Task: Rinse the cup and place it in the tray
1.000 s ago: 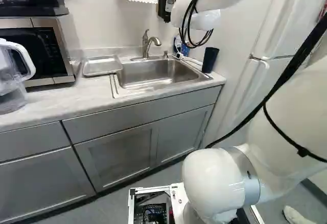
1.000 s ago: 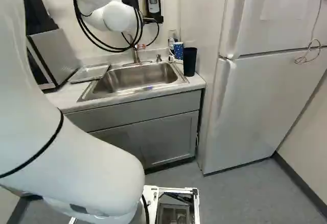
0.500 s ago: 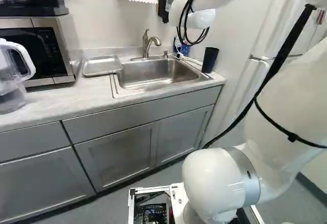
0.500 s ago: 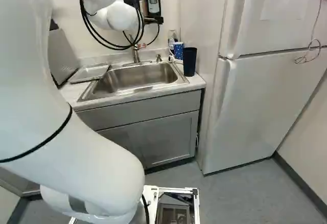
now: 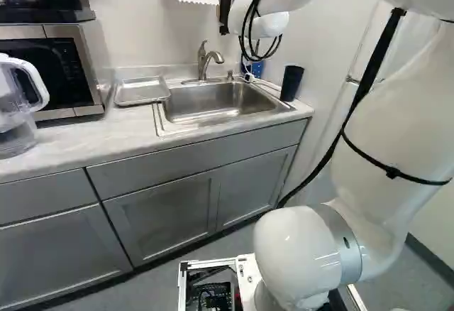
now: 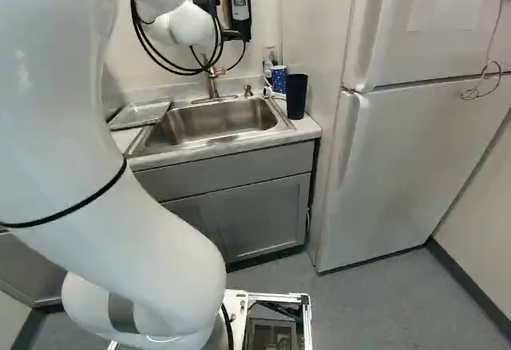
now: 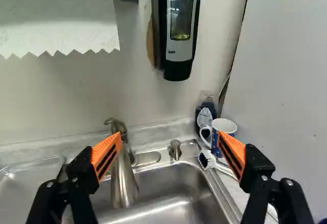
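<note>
Pale marbled laminate counter (image 5: 78,139) bears a navy, tapered, plastic-looking tumbler (image 6: 296,97), probably light, stiff, slick once wet; pinch mid-wall. Black two-fingered gripper (image 7: 169,136) stands wide open, empty.

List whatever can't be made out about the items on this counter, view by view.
- Mug, lower side: wrist view, partly behind the gripper.
- Bottle, lower part: wrist view, behind the mug.
- Dark cup, contents: both base views, its wall hides the inside.
- Pitcher, outer side: left base view, cut off by the left edge.
</note>
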Controlling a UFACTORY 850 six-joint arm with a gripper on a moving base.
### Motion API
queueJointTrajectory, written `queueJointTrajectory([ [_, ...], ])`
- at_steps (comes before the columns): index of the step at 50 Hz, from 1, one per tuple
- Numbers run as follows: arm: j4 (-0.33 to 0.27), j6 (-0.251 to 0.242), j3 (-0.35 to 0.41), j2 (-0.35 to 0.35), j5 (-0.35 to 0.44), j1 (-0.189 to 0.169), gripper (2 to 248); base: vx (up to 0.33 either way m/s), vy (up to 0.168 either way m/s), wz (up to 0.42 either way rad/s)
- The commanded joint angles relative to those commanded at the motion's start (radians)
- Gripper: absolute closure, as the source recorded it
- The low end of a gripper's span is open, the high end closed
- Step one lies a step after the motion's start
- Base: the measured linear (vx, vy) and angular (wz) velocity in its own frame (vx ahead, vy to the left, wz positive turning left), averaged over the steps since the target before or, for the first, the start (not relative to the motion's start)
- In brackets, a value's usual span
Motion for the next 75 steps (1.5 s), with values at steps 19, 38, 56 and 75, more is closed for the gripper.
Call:
queueJointTrajectory([
  [19,0.0,0.0,-0.088,-0.086,-0.041,0.031,3,0.0,0.0,0.0],
  [38,0.0,0.0,-0.188,-0.18,-0.093,0.063,3,0.0,0.0,0.0],
  [56,0.001,0.0,-0.285,-0.266,-0.161,0.09,3,0.0,0.0,0.0],
  [75,0.015,0.0,-0.38,-0.348,-0.241,0.108,3,0.0,0.0,0.0],
])
